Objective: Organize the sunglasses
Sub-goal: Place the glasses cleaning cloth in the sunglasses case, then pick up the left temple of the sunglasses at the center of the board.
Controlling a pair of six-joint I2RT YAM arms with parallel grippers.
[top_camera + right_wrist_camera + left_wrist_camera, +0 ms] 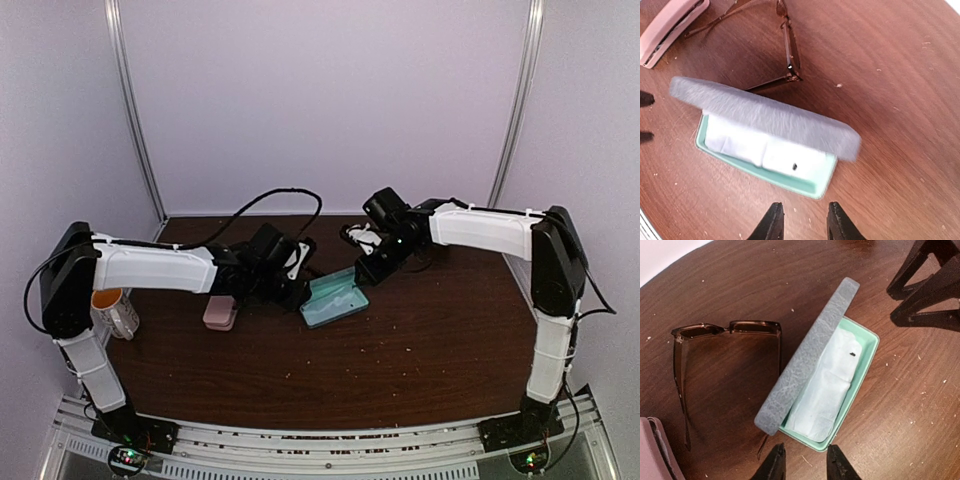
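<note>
One pair of sunglasses with a brown frame lies unfolded on the dark wooden table, just left of an open case with a grey lid. In the right wrist view the sunglasses sit behind that case. A folded light cloth lies in the case's mint-green tray. My left gripper hovers open at one end of the case with nothing between its fingers. Open and empty too, my right gripper is at the case's other end. From above, the left gripper and right gripper flank the case.
A shut pink case lies left of the sunglasses, under my left arm, and shows in the left wrist view and the right wrist view. A cup stands at the table's left edge. Walls enclose the table on three sides.
</note>
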